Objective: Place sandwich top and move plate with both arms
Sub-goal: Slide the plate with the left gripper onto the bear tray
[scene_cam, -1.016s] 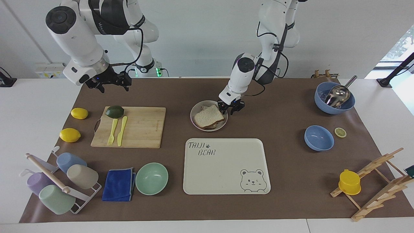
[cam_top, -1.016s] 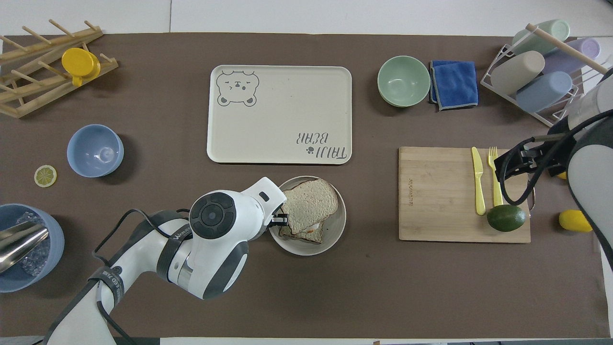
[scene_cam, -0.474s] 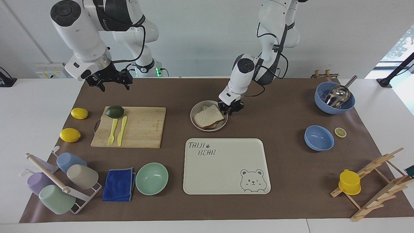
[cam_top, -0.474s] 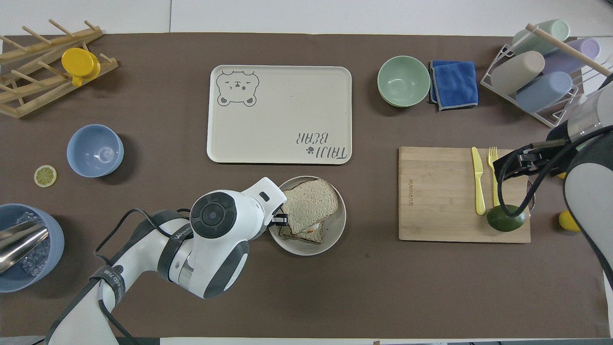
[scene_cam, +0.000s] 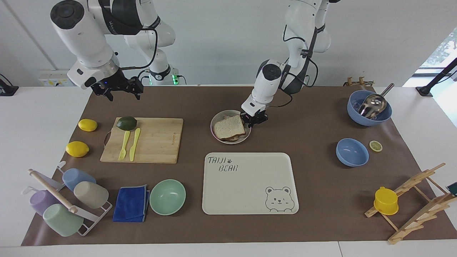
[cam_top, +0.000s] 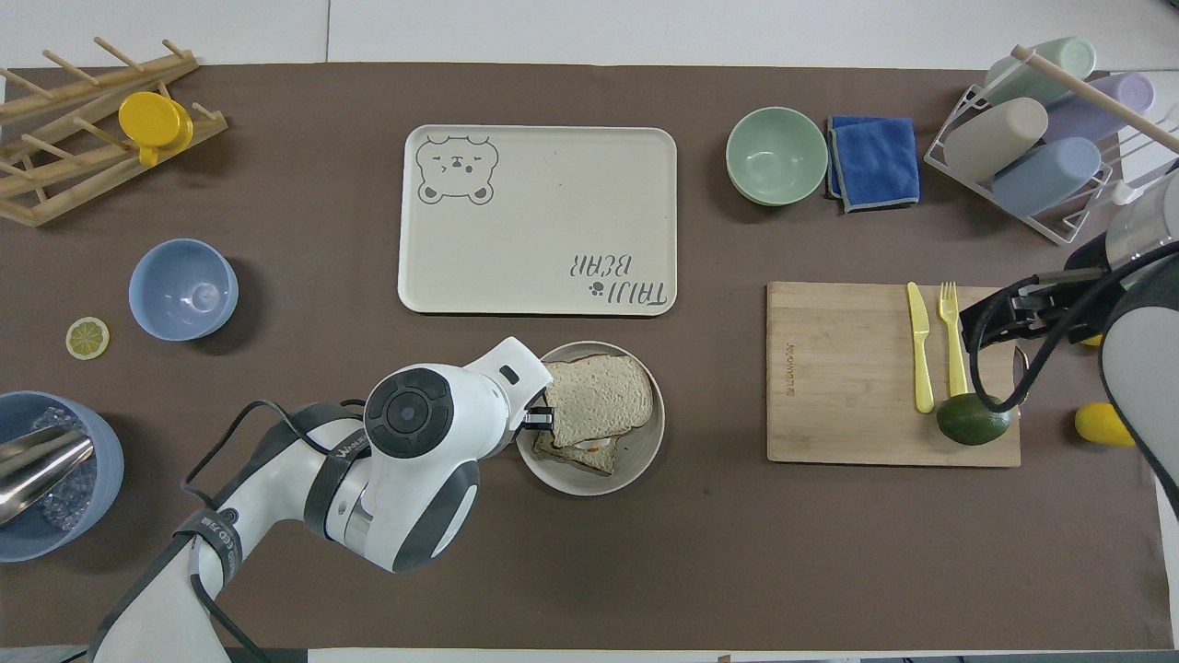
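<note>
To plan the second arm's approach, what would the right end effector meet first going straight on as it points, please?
The right end effector points down: probably the cutting board, farther from the robots than the avocado, though depth is unclear.

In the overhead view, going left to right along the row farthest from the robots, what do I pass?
Wooden rack with a yellow cup → bear tray → mint-green bowl → blue cloth → cup rack.

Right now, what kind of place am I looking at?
Probably a robot lab's mock kitchen table: two white robot arms, a bamboo cutting board with yellow plastic cutlery, and a round beige plate bearing a sandwich.
</note>
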Tool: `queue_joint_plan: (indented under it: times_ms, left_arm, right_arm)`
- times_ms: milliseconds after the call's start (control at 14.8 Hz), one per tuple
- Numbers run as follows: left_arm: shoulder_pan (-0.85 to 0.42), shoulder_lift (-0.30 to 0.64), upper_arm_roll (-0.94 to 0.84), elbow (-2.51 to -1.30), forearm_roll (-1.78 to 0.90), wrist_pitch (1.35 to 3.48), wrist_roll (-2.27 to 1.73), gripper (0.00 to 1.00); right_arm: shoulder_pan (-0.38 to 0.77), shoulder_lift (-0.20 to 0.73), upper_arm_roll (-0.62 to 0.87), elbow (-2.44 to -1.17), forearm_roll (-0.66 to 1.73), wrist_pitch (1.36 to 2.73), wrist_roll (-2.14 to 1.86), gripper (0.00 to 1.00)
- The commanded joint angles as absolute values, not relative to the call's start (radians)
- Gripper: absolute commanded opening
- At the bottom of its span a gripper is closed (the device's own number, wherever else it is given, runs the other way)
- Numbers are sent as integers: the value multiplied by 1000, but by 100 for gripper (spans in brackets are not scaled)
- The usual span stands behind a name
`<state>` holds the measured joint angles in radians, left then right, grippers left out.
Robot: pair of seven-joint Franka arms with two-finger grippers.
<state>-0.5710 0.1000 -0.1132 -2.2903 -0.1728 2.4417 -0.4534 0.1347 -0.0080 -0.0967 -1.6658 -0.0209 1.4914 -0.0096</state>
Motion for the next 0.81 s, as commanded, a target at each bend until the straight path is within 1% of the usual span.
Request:
queue_joint_plan:
  times_ms: [0,135,339,474,745]
  left_arm:
    - [-574,104,-100,-2295,-183,2444,-436,0]
    - [-554,94,-100,-2277,-210,2424,-434,0]
    - [-529,78,-98,-2206,-247,2317,-417,0]
    - [-503,69,-98,-2183,-293,2280,-365,0]
    - [-492,60,-97,-2136,-353,2235,-324,0]
  right_arm:
    - [74,-21,-78,-1683,-18,1522,-11,100]
    - [55,-20,-57,-1681,-18,1523,-9,100]
    - [28,-20,-34,-1681,-18,1522,-9,100]
    - [11,-21,-20,-1681,-18,1522,-11,100]
    - [37,-23,-41,-1678,-18,1511,-11,100]
